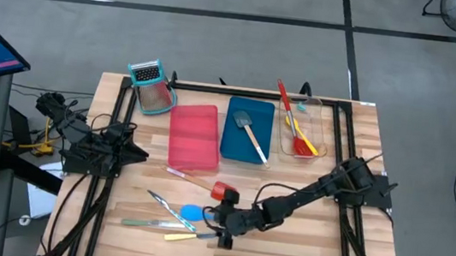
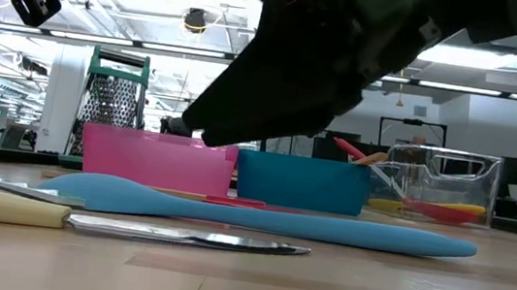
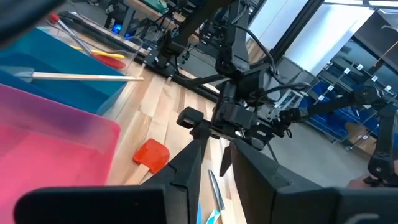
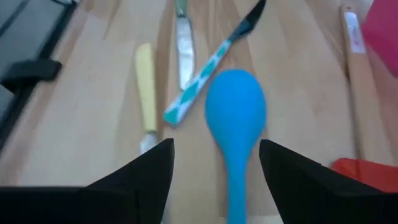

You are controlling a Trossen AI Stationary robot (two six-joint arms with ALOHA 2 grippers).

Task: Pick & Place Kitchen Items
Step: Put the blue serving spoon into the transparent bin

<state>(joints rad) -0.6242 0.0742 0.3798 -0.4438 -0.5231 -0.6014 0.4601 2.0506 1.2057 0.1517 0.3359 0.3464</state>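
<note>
A blue spoon (image 4: 236, 118) lies flat on the wood near the table's front edge, bowl face down. My right gripper (image 4: 214, 177) hangs just above its handle, open, one finger on either side and touching nothing; in the high view it is (image 1: 222, 229). Beside the spoon lie a teal-patterned knife (image 4: 205, 74), a yellow-handled knife (image 4: 146, 87) and a third knife (image 4: 183, 50). A red spatula (image 1: 222, 191) with a wooden handle lies a little farther in. My left gripper (image 3: 217, 183) waits at the table's left edge, slightly open with nothing in it.
At the back stand a pink tray (image 1: 192, 137), a blue tray (image 1: 235, 137) holding a grey spatula (image 1: 249, 130), and a clear tray (image 1: 316, 112) with a red spoon and yellow utensils. A teal-framed grater (image 1: 151, 85) stands at the back left. Bare wood lies at the front right.
</note>
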